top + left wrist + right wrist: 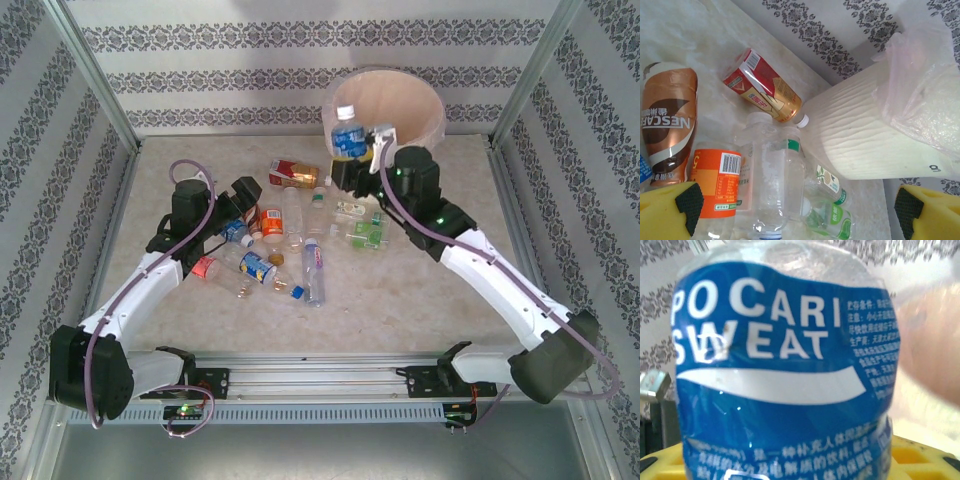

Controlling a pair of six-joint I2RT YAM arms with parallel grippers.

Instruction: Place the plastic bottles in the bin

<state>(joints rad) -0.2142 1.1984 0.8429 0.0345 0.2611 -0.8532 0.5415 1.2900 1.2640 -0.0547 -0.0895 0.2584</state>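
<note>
Surface (430,290): loose bottles (290,235) piled mid-way, so plenty left to do. Bin (420,110) at the far edge, liner (920,65) draped over the rim. My left gripper (797,212) is wide apart, hovering over the pile with nothing in it. My right gripper (362,150) is clamped on a blue-label bottle (347,130), upright at the bin's near rim. Step looks like drop-off. Next: reach further over the opening, then release. Rim and liner could snag.

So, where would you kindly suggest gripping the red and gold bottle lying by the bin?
Probably the red and gold bottle across its labelled middle, from straight above: it lies on its side, cap toward the bin, with nothing lying over it.
</note>
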